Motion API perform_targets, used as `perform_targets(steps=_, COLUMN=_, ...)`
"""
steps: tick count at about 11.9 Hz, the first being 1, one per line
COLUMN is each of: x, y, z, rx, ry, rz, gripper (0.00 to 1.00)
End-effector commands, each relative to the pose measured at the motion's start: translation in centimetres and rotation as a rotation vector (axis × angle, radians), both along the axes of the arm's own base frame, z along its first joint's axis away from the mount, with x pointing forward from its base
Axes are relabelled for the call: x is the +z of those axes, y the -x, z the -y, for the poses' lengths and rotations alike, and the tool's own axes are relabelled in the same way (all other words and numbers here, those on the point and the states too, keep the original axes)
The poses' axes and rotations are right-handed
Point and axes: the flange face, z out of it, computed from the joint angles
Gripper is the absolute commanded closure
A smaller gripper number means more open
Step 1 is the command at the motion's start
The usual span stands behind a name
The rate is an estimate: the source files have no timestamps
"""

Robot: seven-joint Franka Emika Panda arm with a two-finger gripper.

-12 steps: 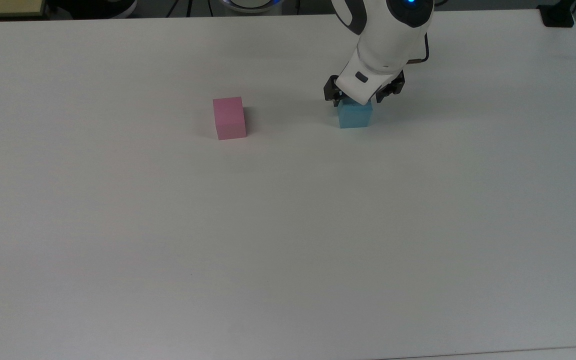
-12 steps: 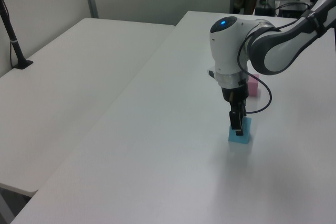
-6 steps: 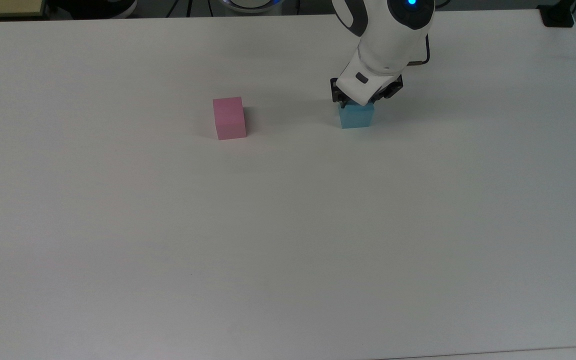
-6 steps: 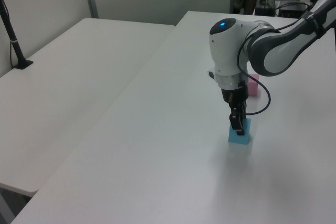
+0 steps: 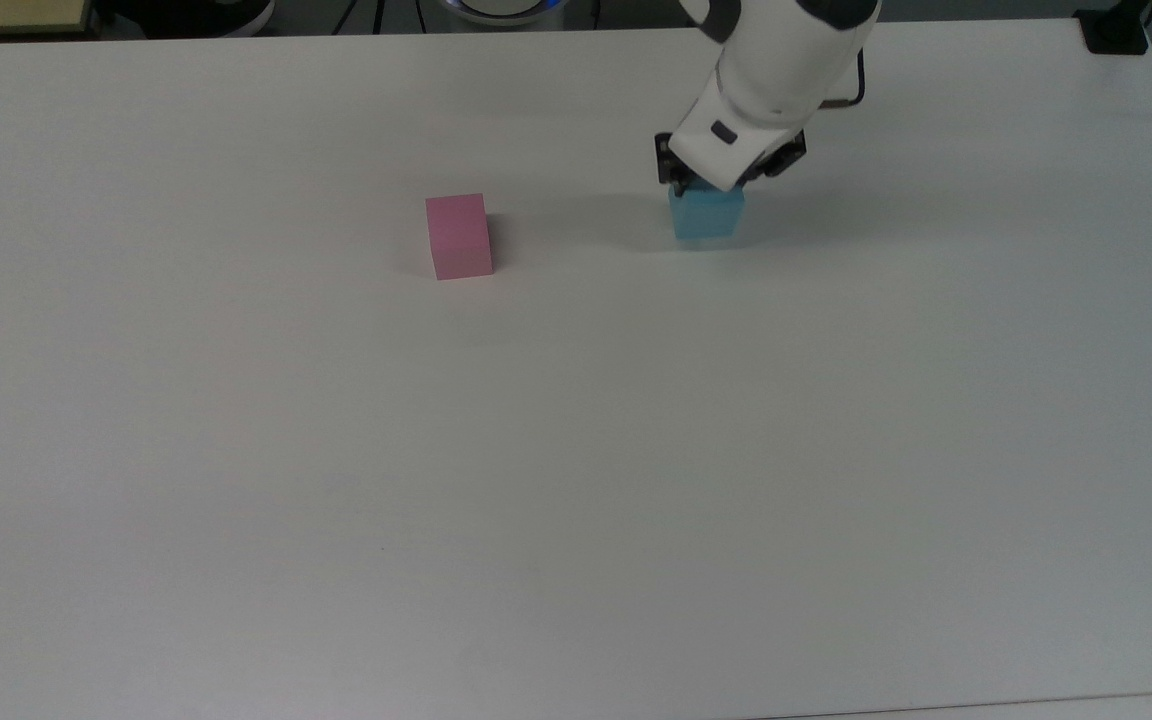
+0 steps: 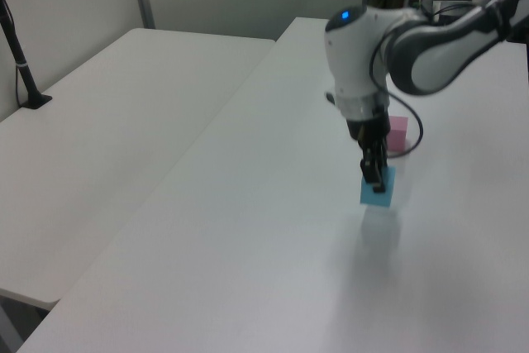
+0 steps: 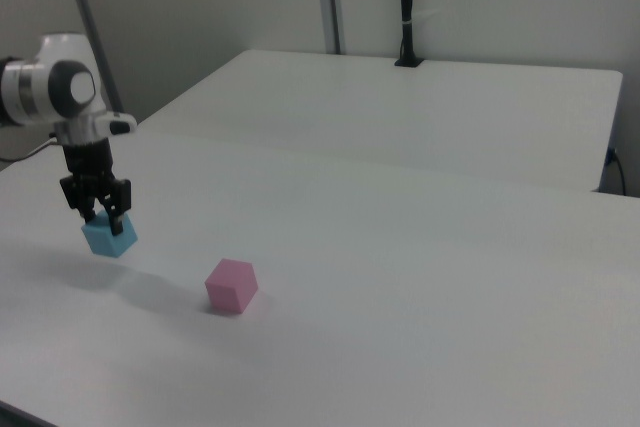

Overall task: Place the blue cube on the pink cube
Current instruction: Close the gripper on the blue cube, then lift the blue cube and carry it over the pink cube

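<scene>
The claw (image 5: 706,180), clamped on the blue cube (image 5: 706,214), has just lifted it off the desk (image 5: 576,450); the pink cube (image 5: 459,236) waits at its nine o'clock in the top view.

Looks like a robotics lab: big plain white surface (image 6: 248,204), grey partition panels (image 7: 200,7) behind it, a black pole (image 7: 405,7) clamped at the far edge, cables beyond.

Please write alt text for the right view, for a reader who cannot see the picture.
A white robot arm's end effector holds a blue cube just above a white table, at the right view's left. A pink cube sits on the table to the right view's right of it, apart from it.
</scene>
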Motion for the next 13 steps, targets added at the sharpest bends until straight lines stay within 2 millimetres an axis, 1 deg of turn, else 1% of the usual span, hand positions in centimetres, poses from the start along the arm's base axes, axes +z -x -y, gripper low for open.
perform_targets(steps=1, x=6.6, y=0.6, z=1.8, rx=0.017, ry=0.014, rz=0.007, gripper=0.72)
perform_targets(steps=2, x=8.7, y=0.9, z=2.8, rx=0.006, ry=0.019, rz=0.029, gripper=0.72)
perform_targets(steps=3, x=11.0, y=0.8, z=4.3, rx=0.008, ry=0.018, rz=0.045, gripper=0.72)
perform_targets(steps=4, x=12.7, y=0.7, z=5.7, rx=0.009, ry=0.017, rz=0.037, gripper=0.72)
perform_targets(steps=5, x=13.6, y=0.5, z=6.7, rx=-0.001, ry=0.010, rz=0.031, gripper=0.72)
perform_targets(steps=6, x=13.7, y=0.1, z=7.5, rx=-0.012, ry=0.007, rz=0.037, gripper=0.72)
perform_targets(steps=7, x=13.7, y=-0.5, z=9.0, rx=-0.039, ry=0.007, rz=0.045, gripper=0.72)
perform_targets(steps=9, x=15.4, y=-2.4, z=13.7, rx=-0.083, ry=-0.005, rz=0.093, gripper=0.72)
perform_targets(steps=10, x=16.4, y=-3.3, z=16.5, rx=-0.094, ry=-0.011, rz=0.117, gripper=0.72)
perform_targets(steps=11, x=16.6, y=-3.6, z=18.4, rx=-0.092, ry=-0.014, rz=0.120, gripper=0.72)
perform_targets(steps=12, x=16.7, y=-4.0, z=19.6, rx=-0.093, ry=-0.016, rz=0.138, gripper=0.72)
perform_targets(steps=13, x=16.9, y=-4.4, z=21.7, rx=-0.116, ry=-0.015, rz=0.163, gripper=0.72)
